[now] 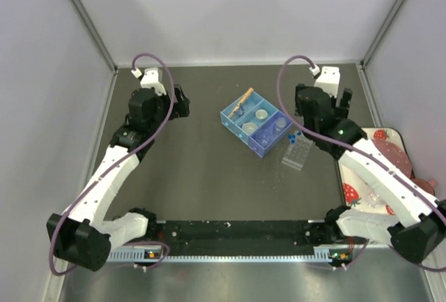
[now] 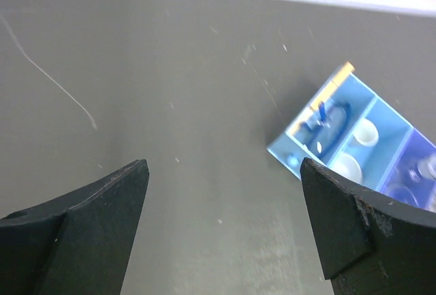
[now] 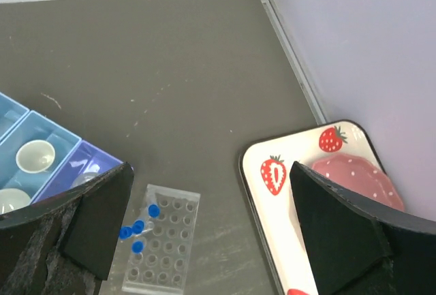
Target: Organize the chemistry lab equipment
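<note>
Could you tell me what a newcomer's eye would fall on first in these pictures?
Probably the bright blue plastic compartment box, askew just right of centre on the dark table, with small clear round dishes inside and a wooden clip at its far-left end. Next come the clear plastic tube rack beside it, bearing a few blue-capped tubes, and the strawberry-print tray with a pink plate at the right edge.
</note>
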Motion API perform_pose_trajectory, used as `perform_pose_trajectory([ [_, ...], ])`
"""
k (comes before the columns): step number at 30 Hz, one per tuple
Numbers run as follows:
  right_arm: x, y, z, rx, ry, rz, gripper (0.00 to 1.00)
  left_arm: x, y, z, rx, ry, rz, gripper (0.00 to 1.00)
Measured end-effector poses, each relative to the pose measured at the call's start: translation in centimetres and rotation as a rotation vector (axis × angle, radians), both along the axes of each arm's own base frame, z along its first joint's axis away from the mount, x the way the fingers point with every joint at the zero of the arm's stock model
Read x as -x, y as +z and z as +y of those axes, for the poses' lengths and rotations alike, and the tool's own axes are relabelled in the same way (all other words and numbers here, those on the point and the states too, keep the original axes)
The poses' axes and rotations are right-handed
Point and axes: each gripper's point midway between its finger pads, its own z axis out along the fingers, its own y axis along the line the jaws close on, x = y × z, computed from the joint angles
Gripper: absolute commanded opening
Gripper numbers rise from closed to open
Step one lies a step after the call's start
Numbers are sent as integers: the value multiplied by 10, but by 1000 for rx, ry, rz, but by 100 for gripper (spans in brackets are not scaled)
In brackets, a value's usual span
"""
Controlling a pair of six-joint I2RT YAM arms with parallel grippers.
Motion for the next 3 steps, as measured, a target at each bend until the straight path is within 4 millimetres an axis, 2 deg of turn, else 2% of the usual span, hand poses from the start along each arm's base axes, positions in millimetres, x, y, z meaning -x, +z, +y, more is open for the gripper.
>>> perform_pose_trajectory([
  [3,-14,1,8,27,24,49,99,-11,15,15,-53,68,-79,99],
])
